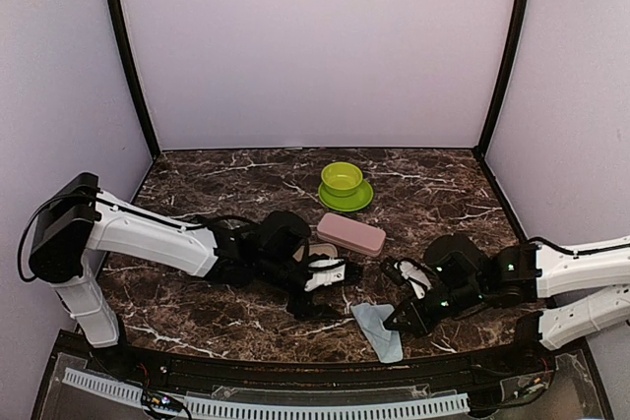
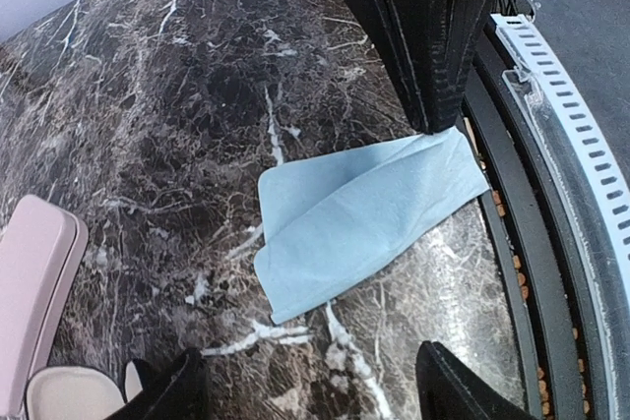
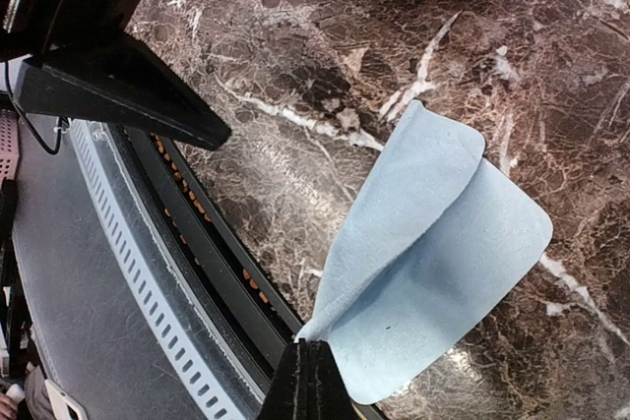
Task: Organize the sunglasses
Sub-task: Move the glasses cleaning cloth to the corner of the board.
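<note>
Neither pair of sunglasses shows in any view. A light blue cloth (image 1: 379, 330) lies at the table's front edge, partly folded over; it also shows in the left wrist view (image 2: 364, 213) and the right wrist view (image 3: 443, 263). My right gripper (image 3: 315, 366) is shut on the cloth's right edge, and it shows in the top view (image 1: 402, 322) and the left wrist view (image 2: 438, 95). My left gripper (image 2: 310, 390) is open and empty, low over bare marble just left of the cloth, also seen from above (image 1: 330, 287).
A closed pink case (image 1: 350, 233) lies behind my left gripper, with a beige oval thing (image 2: 69, 395) beside it. A green bowl on a green saucer (image 1: 345, 184) stands at the back. The black front rail (image 3: 197, 243) runs along the table's edge.
</note>
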Controlling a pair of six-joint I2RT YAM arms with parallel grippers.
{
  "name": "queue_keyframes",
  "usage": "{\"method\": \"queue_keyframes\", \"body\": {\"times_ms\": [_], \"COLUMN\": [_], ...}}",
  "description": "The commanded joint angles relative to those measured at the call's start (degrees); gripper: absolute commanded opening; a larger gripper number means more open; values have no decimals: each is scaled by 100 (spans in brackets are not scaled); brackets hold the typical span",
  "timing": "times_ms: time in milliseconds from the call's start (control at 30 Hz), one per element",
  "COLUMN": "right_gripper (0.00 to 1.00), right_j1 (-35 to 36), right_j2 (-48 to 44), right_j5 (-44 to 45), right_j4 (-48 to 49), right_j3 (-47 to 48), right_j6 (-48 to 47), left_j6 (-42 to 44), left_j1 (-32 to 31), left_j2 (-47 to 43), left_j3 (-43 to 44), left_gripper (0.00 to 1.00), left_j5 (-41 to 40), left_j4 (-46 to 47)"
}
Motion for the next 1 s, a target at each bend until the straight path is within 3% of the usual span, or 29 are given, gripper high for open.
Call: {"method": "queue_keyframes", "body": {"times_ms": [0, 200, 433, 667, 967], "right_gripper": [0, 0, 0, 0, 0], "right_j1": [-41, -28, 124, 551, 941], "right_j2": [-32, -64, 360, 1194, 2437], "right_j5": [-201, -488, -740, -788, -804], "right_j4": [233, 554, 605, 330, 41], "right_j3": [-75, -94, 196, 1144, 1783], "right_j6": [2, -29, -188, -450, -756], "left_j6": [667, 796, 221, -217, -1146], "left_j1": [-15, 21, 328, 416, 434], "left_j2": [354, 702, 669, -367, -1530], "left_j3": [476, 677, 803, -311, -1420], "left_gripper": [74, 74, 69, 68, 64], "left_j5": [33, 233, 452, 215, -599], "left_j4": [-192, -126, -285, 200, 3]}}
